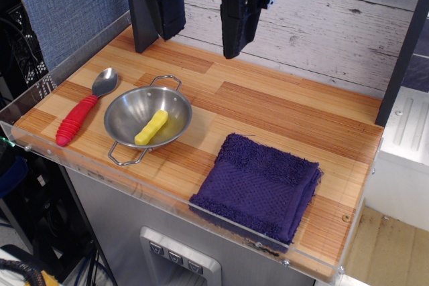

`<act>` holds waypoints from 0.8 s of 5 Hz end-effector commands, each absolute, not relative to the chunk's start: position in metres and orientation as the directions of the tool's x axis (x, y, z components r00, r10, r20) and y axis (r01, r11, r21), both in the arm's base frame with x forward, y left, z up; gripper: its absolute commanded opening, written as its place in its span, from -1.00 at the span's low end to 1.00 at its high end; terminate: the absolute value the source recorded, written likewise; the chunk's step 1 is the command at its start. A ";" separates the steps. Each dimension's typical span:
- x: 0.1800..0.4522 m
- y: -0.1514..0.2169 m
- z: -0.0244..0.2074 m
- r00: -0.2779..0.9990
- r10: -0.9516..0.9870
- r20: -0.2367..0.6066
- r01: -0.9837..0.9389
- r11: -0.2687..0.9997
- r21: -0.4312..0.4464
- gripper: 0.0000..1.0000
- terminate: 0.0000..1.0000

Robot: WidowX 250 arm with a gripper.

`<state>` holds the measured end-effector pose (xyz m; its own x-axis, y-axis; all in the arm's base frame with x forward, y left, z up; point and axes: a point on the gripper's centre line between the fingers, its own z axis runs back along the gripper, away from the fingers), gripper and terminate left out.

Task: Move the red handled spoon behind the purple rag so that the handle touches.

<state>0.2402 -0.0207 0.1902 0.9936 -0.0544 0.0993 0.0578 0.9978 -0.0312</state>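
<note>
Spoon: the red handled spoon (pixel 83 110), with shiny silver metal bowl and thick ribbed red handle, is laid flat at the left end of the wooden counter, handle toward the front edge, bowl toward the back.
Rag: the folded dark purple terry-cloth rag (pixel 258 187) is placed at the front right of the counter, well apart from the spoon, one corner reaching the front edge.
Steel bowl: a round two-handled stainless steel bowl (pixel 175 102) is set between spoon and rag, just beside the spoon.
Yellow piece: a yellow stick-shaped piece (pixel 151 127) is held inside the steel bowl.
Gripper: the black two-fingered gripper (pixel 204 15) is hung above the back of the counter, fingers spread wide, nothing held.
Counter: the striped wooden counter (pixel 281 108) is edged with clear plastic.
Backdrop: a pale plank wall (pixel 335 25) is seen behind.
</note>
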 end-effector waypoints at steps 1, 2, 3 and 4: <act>0.240 -0.021 0.190 0.994 -0.054 0.099 0.058 0.998 -0.031 1.00 -1.00; 0.244 0.008 0.193 0.992 -0.034 0.119 0.041 0.998 -0.052 1.00 -1.00; 0.253 0.058 0.191 0.992 0.038 0.119 -0.033 0.999 -0.040 1.00 -1.00; 0.251 0.109 0.184 0.987 0.113 0.117 -0.109 0.993 -0.039 1.00 -1.00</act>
<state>0.2518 0.1085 0.1710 0.9907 0.1153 0.0724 -0.1116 0.9923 -0.0528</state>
